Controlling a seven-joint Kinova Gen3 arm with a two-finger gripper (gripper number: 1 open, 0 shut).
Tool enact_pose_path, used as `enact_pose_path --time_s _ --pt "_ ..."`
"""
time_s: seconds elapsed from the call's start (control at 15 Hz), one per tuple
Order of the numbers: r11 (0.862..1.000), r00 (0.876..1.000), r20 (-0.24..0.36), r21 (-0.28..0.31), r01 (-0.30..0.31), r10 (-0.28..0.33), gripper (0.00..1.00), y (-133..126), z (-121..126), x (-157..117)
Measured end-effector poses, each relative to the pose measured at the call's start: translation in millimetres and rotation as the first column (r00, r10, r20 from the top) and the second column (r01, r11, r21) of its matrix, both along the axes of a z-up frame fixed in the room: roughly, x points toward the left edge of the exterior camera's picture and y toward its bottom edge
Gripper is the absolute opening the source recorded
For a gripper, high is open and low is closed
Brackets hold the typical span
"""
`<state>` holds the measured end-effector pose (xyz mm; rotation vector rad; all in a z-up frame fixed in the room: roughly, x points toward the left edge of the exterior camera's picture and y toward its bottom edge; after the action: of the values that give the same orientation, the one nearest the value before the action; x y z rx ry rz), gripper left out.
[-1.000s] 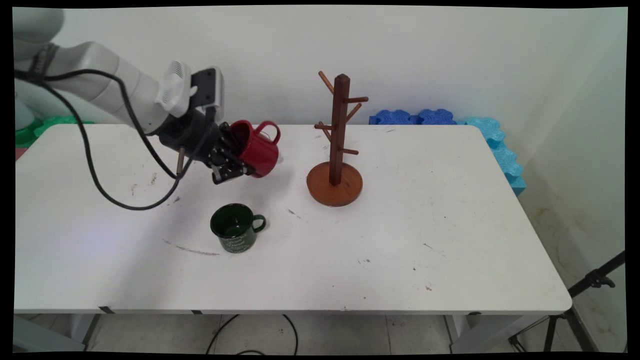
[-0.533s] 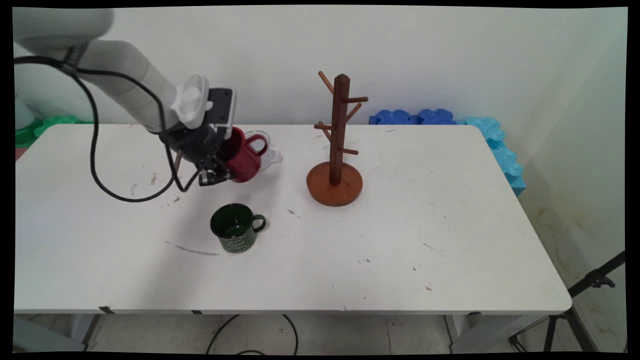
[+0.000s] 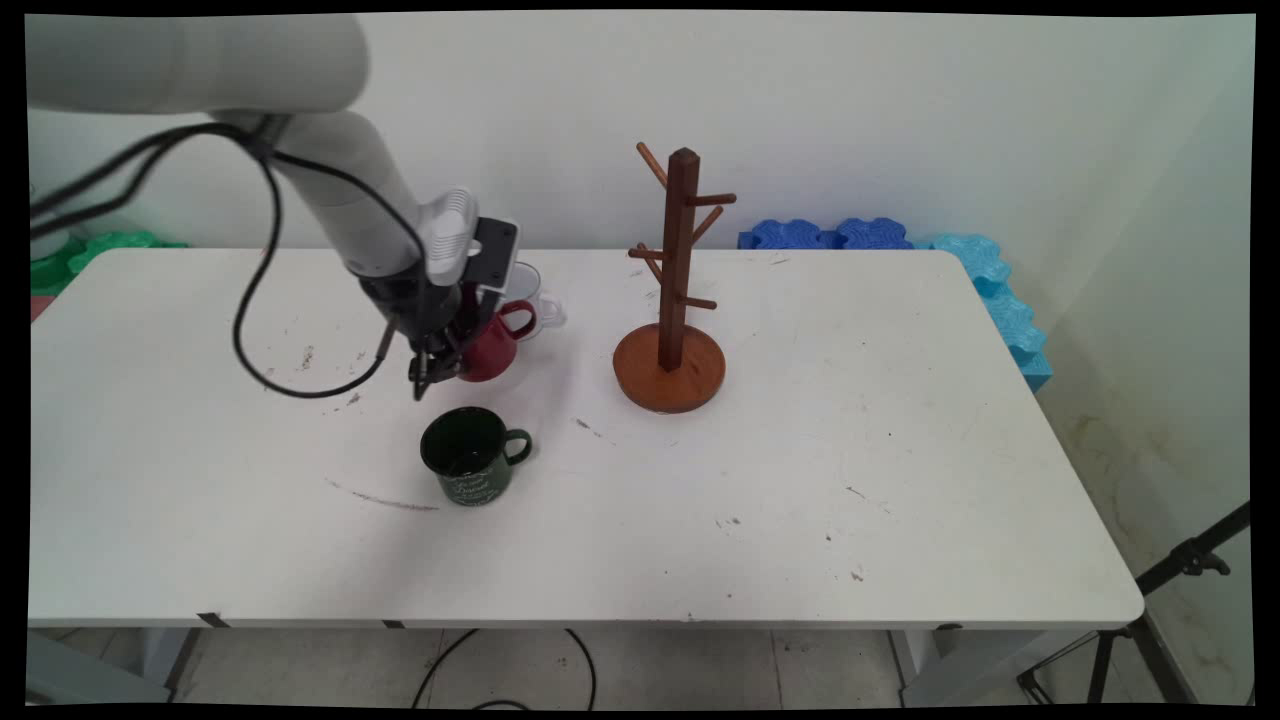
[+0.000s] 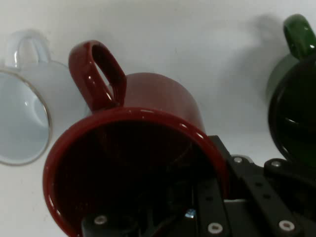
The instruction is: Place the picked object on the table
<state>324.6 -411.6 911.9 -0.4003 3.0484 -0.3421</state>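
White surface (image 3: 800, 480) with a wooden mug tree (image 3: 678, 290) at centre, and white arm (image 3: 350, 210) reaching in from the upper left, forearm sloping down, wrist turned nearly straight down. Jaws pinching the wall of a red mug (image 3: 495, 345) at its rim, handle toward the tree, low between a white mug (image 3: 530, 290) just behind and a green mug (image 3: 470, 465) nearer the camera; being lowered toward the table. Glazed wall probably slick, so best held with steady pressure and kept clear of both neighbours.
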Motion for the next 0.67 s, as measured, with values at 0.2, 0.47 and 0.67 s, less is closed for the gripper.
enact_pose_path --time_s 0.2,0.47,0.67 --pt "1.000 0.999 0.032 0.022 0.010 -0.011 0.00 -16.7 -8.8 -7.7" --pt "0.998 0.998 0.061 0.056 0.017 -0.020 0.00 -38.6 -20.8 -19.2" --pt "0.997 0.998 0.066 0.078 0.018 -0.024 0.00 -47.2 -26.4 -25.7"
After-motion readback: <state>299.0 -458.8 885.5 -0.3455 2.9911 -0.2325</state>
